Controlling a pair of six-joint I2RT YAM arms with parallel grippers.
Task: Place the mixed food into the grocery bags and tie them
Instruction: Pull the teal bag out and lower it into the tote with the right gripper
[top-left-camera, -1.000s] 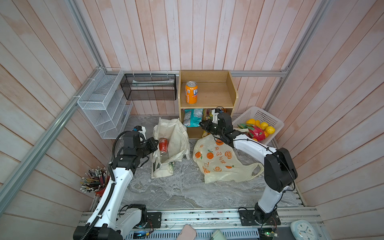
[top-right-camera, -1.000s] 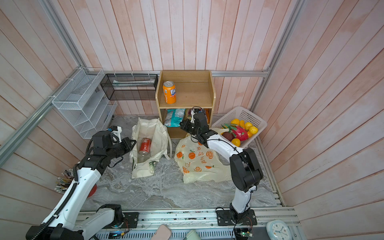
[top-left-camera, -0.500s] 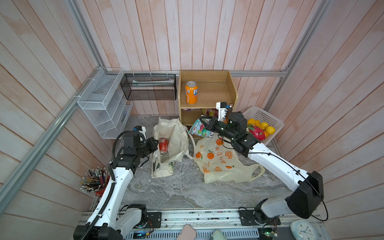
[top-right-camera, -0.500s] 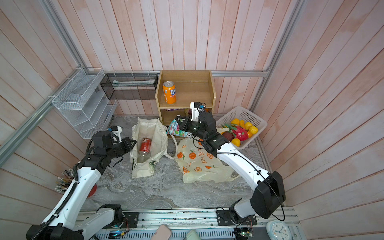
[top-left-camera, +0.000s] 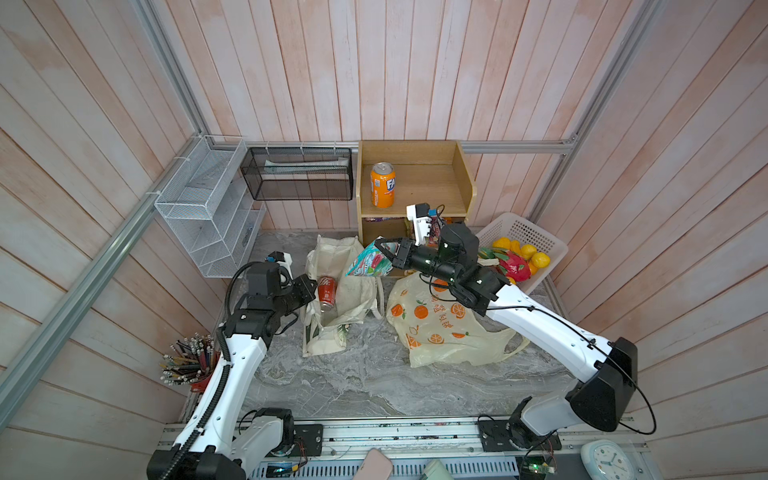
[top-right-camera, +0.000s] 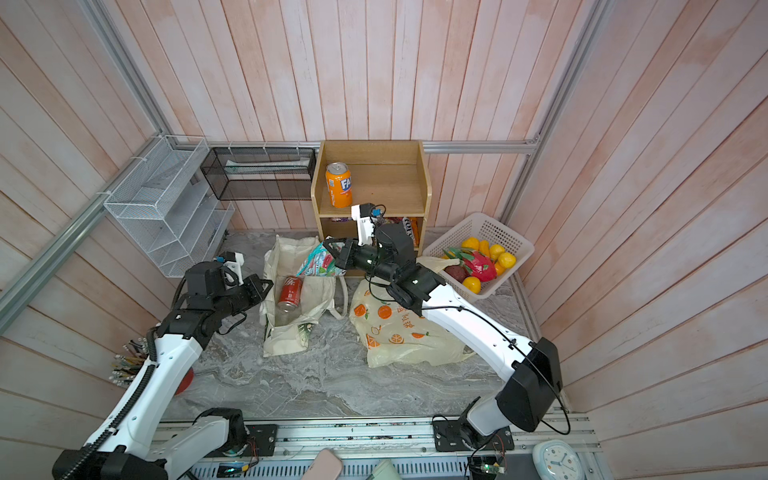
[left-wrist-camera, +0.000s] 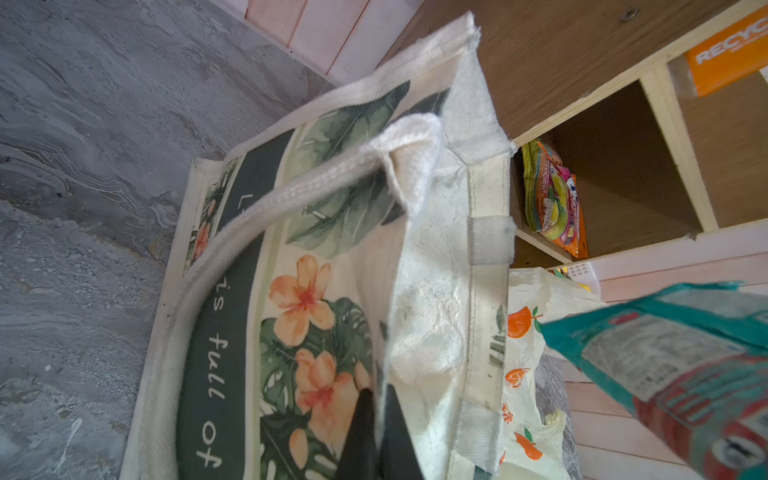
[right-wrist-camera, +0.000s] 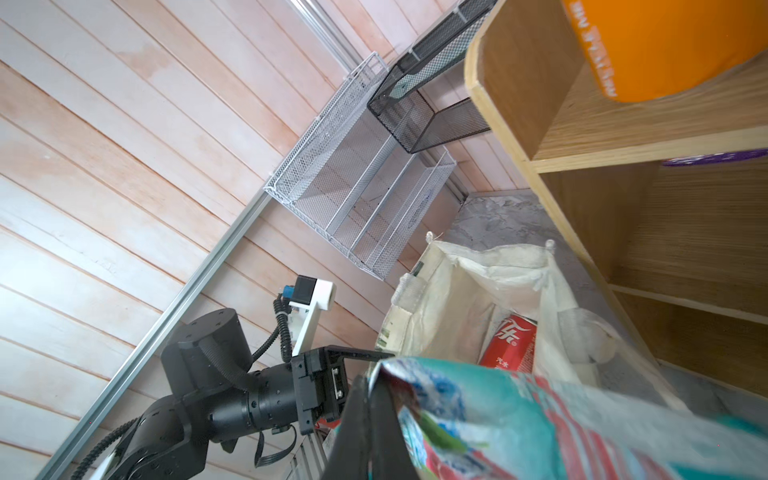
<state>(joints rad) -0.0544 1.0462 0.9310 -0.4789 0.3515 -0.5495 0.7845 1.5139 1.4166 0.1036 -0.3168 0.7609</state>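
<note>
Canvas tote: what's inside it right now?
A red can lies inside the canvas tote. The teal snack packet is held above the tote's rim, not yet inside. The packet and folded cloth hide the rest of the interior.

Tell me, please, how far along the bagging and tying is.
Done: the red can lies inside the tote. In hand: the left jaws pinch the tote's rim, holding it open, while the right jaws grip the packet in the air by its mouth. Left: dropping the packet in, and tying both the tote and the plastic bag, which lies limp and untied.
</note>
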